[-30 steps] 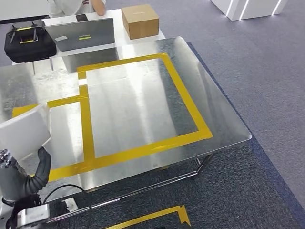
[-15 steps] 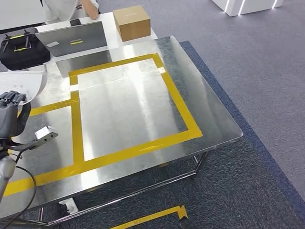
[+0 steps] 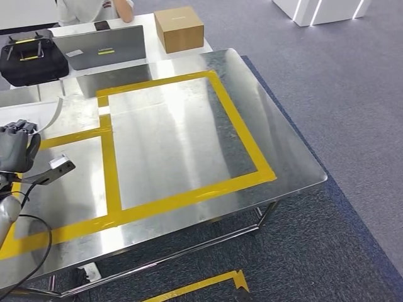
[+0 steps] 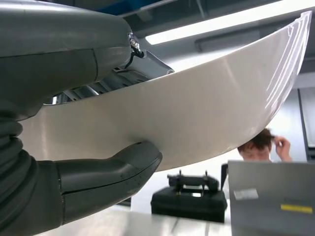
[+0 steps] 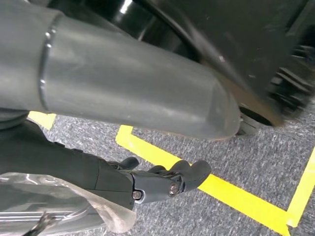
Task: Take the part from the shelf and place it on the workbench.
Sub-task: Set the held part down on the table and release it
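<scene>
The white curved part (image 4: 193, 113) is up in the air, over the far left side of the shiny workbench (image 3: 190, 145). The left hand (image 3: 16, 148) pinches it, thumb (image 4: 111, 172) under it and fingers on top. Yellow tape (image 3: 237, 135) makes boxes on the workbench. Beyond it sit a black case (image 3: 31, 56), a grey laptop (image 3: 102, 47) and a brown box (image 3: 179, 28). The right hand (image 5: 163, 179) hangs over the carpet, fingers loosely curled and holding nothing.

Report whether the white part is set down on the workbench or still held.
Held: the left hand grips the white part, raised above the workbench.
</scene>
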You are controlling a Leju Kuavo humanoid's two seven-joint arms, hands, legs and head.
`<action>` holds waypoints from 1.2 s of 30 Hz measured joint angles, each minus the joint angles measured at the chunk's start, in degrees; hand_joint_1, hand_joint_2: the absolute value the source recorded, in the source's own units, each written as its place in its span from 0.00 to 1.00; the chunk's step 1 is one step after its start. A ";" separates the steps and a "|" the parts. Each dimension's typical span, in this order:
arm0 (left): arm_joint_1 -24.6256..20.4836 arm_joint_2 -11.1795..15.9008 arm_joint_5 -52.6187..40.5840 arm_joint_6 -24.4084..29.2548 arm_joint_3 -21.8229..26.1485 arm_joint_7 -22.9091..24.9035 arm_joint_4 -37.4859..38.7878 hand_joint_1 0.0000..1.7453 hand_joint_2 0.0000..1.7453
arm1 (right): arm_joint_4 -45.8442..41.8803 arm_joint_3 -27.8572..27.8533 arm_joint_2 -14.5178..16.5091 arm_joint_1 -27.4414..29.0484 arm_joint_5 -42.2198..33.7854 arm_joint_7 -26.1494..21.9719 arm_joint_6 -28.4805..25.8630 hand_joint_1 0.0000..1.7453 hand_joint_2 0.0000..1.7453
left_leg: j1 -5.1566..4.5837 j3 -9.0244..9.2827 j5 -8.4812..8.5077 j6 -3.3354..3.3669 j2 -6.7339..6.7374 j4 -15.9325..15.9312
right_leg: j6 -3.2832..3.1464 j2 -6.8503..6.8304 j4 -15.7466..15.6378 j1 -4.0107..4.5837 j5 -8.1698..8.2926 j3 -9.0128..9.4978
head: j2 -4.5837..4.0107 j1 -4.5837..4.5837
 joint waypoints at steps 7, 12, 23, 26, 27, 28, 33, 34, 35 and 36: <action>-0.24 -0.65 0.05 -0.11 -0.82 -0.05 2.76 1.00 1.00 | -0.02 0.00 -0.20 0.12 -0.25 0.32 0.00 0.00 0.00 | -0.28 -0.04 -0.48 -0.54 -0.11 0.42 | -0.68 -0.03 -9.98 0.05 6.41 4.08 | 0.00 -0.01; -0.41 -1.45 1.00 -0.34 -1.45 -0.44 4.15 1.00 1.00 | -0.02 -0.02 -0.26 0.18 -0.27 0.37 0.00 0.00 0.00 | -0.19 -0.53 -1.55 -1.87 -0.13 1.60 | -1.78 0.09 -11.78 -0.04 6.48 5.34 | 0.00 -0.19; -0.14 -3.13 2.23 -0.43 -2.63 -0.86 5.88 0.00 0.75 | -0.02 -0.01 -0.26 0.08 -0.38 -0.32 0.09 0.00 0.00 | 0.14 -0.91 0.03 -2.34 -0.14 1.42 | -1.48 0.14 -11.56 0.08 5.96 5.89 | 0.00 -0.30; -0.13 -3.26 2.40 0.00 -2.67 -0.87 6.18 0.00 0.00 | -0.02 -0.02 -0.26 0.13 -0.44 -0.79 0.25 0.00 0.00 | -0.02 -0.80 -0.18 -1.43 -0.24 0.85 | -0.60 0.06 -11.62 0.00 5.94 5.61 | 0.00 -0.27; -0.18 -3.25 2.42 0.14 -2.67 -0.89 6.25 0.00 0.00 | -0.02 -0.02 -0.26 0.16 -0.46 -0.98 0.32 0.00 0.00 | 0.06 -0.70 -0.07 -1.02 -0.21 0.70 | -0.32 0.01 -11.15 -0.06 5.49 5.32 | 0.00 -0.27; -0.25 -3.24 2.49 0.30 -2.67 -0.90 6.31 0.00 0.00 | -0.02 -0.02 -0.26 0.16 -0.47 -1.14 0.38 0.00 0.00 | 0.15 -0.60 0.07 -0.60 -0.17 0.51 | -0.06 -0.03 -9.72 -0.09 4.51 4.61 | 0.00 -0.18; -0.21 -3.27 2.91 0.61 -2.68 -1.20 6.67 0.00 0.00 | -0.02 -0.01 -0.26 0.35 -0.50 -1.31 0.56 0.00 0.00 | 0.03 -0.53 0.15 -0.04 -0.09 0.41 | 0.31 -0.14 5.20 -0.09 -1.32 -2.57 | 0.00 0.14; -0.17 -3.27 2.93 0.69 -2.68 -1.32 6.74 0.00 0.00 | -0.02 -0.01 -0.26 0.40 -0.54 -1.31 0.60 0.00 0.00 | -0.01 -0.50 0.14 -0.04 -0.12 0.42 | 0.18 -0.15 4.07 -0.09 -0.14 -2.09 | 0.00 0.15; -0.16 -3.26 2.96 0.81 -2.68 -1.43 6.78 0.00 0.00 | -0.02 -0.01 -0.26 0.41 -0.58 -1.32 0.65 0.00 0.00 | -0.03 -0.44 0.12 -0.07 -0.15 0.44 | -0.01 -0.15 0.64 -0.08 1.81 -0.45 | 0.00 0.15; -0.16 -3.26 2.98 0.90 -2.68 -1.52 6.79 0.00 0.00 | -0.02 -0.02 -0.26 0.37 -0.63 -1.34 0.69 0.00 0.00 | -0.04 -0.38 0.07 -0.15 -0.18 0.46 | -0.23 -0.16 -3.70 -0.07 3.62 1.65 | 0.00 0.15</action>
